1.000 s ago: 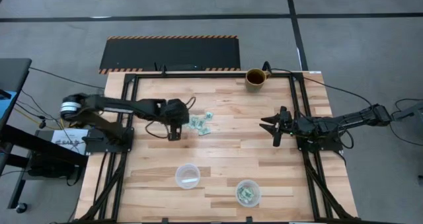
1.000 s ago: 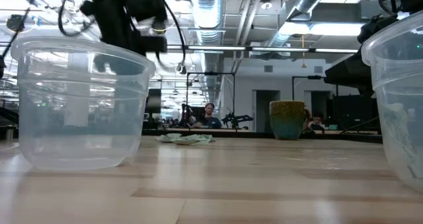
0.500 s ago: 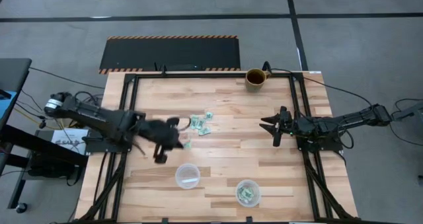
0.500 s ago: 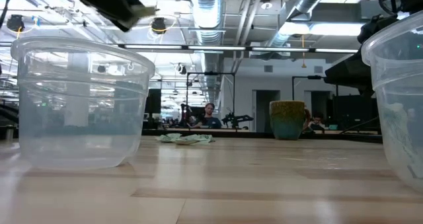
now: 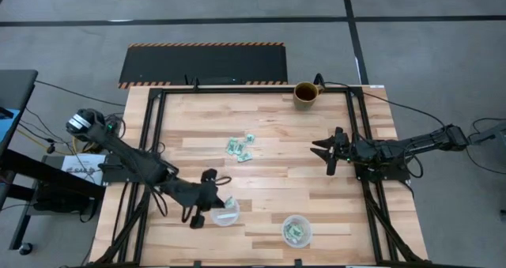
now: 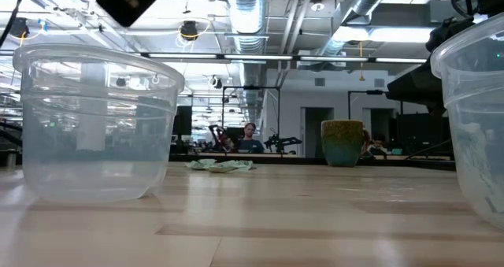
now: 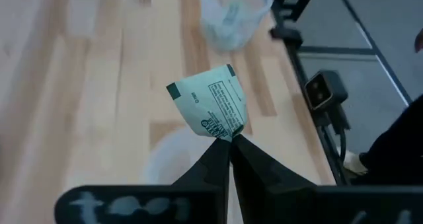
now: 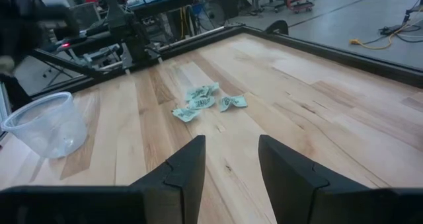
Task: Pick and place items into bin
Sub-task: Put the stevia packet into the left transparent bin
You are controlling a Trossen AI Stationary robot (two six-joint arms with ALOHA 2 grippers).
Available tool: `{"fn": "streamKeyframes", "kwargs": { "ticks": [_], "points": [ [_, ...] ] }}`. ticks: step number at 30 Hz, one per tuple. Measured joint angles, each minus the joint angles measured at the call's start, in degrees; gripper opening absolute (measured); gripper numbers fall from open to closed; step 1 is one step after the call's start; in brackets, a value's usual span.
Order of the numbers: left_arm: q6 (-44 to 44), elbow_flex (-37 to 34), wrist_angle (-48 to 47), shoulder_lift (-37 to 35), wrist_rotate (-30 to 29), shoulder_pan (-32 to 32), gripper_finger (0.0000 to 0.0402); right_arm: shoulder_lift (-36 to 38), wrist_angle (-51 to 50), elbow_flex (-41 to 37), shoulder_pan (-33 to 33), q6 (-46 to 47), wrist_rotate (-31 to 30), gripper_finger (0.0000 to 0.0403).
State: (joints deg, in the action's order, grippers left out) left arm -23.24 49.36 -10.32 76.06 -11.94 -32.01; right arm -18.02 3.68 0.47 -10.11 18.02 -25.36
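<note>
So the left gripper (image 5: pixel 212 207) is clenched on one pale green packet (image 7: pixel 210 110), pinching it by a corner right at the fingertips (image 7: pixel 228 147). In the top-down shot that gripper sits just beside the left cup (image 5: pixel 224 211), at the cup's left rim, with a bit of green showing between gripper and cup. From the wrist camera the packet is up in the air with printed text on it, and a pale round shape, probably that same cup, sits blurry underneath; can't say if the packet is over the opening or just next to it.

The other packets (image 5: pixel 239 147) are lying in a small loose pile on the table (image 5: pixel 277 122), well away from the left cup, toward the mug side. The mug (image 5: pixel 305 92) sits at the far edge of the table. A second cup (image 5: pixel 296 230) is to the right of the left cup, near the front edge, and it already has a few greenish pieces in it.

The right gripper (image 5: pixel 329 152) is parked well to the right of the left cup, resting low over the table with its fingers (image 8: pixel 180 170) apart and nothing between them, pointed at the pile.

From table height the left cup looks empty from the side, and there's a person (image 6: pixel 250 138) sitting way back in the room.
</note>
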Motion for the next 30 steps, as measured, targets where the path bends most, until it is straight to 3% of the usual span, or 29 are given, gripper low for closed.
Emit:
{"fn": "streamKeyframes", "kwargs": {
  "ticks": [10,22,27,30],
  "points": [
    [-14.68,-0.02,1.82,9.44,0.57,-0.9,0.0017,-0.02,0.0,0.0,0.0,0.0,0.0,0.0133],
    [-20.6,0.03,3.69,9.23,4.28,-0.25,0.011,0.0,0.0,0.0,0.0,0.0,0.0,0.0134],
    [-22.16,1.39,1.6,8.95,5.24,0.81,0.0116,-0.02,0.0,0.0,0.0,0.0,0.01,0.0133],
    [-18.92,6.02,-4.77,8.93,2.48,2.19,0.0109,-0.01,0.0,0.0,0.0,0.0,0.0,0.0133]
  ]
}}
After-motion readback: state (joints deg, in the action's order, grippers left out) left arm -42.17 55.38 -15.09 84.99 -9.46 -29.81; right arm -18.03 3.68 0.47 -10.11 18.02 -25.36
